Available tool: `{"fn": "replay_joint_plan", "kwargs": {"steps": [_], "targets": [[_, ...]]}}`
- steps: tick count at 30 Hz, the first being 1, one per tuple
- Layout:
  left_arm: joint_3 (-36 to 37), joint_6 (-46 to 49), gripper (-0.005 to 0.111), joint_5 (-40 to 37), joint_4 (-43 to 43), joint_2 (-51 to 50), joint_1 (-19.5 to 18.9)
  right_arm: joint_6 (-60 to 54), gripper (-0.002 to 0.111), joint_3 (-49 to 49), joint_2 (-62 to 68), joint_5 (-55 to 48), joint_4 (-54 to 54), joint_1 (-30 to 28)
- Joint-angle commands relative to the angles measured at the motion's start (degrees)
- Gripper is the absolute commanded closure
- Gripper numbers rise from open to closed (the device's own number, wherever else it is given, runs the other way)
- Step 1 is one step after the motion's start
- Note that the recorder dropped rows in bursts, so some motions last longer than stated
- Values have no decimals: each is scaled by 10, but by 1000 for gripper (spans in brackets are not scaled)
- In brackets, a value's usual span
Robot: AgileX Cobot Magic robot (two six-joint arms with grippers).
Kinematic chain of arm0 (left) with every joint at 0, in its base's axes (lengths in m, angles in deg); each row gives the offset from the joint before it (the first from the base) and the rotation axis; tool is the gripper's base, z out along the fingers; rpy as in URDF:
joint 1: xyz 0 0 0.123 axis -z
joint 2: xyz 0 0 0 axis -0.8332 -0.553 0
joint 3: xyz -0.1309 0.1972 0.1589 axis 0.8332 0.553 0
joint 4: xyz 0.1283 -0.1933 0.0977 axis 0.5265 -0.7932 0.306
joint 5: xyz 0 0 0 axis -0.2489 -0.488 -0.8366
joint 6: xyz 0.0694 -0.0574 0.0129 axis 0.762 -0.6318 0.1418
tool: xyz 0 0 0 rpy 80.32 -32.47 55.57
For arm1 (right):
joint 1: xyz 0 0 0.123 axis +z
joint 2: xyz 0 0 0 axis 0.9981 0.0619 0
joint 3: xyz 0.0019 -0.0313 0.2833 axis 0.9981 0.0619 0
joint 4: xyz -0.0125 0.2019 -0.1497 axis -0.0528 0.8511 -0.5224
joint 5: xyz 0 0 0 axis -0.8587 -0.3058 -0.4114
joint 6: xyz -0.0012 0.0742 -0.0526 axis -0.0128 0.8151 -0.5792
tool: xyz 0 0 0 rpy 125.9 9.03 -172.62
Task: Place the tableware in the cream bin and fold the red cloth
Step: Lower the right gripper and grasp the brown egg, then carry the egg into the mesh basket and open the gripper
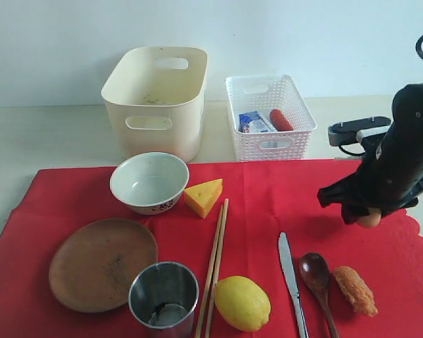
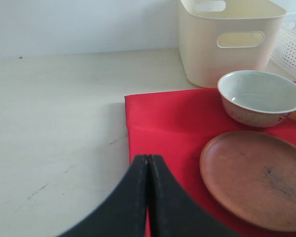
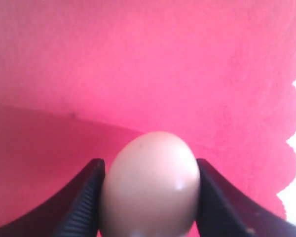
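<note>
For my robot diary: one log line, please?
right end effector: shut on egg | left end effector: shut, empty

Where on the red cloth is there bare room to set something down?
Bare red cloth lies between the cheese and the held egg, and at the far-left corner beside the bowl. The near edge is crowded, plate through spoon.
</note>
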Motion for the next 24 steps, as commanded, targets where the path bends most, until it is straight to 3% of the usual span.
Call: {"fn": "replay_joint_plan", "kwargs": {"steps": [1,12,24], "targets": [[1,-2,107,6,-3,4,-1,-42,108,-27,-20,6,46,-2],[1,-2,107,6,-3,4,-1,-132,108,-139,-20,8,146,-2],[1,-2,107,6,-3,4,-1,-171,108,-309,71,-5,161,-2]]}}
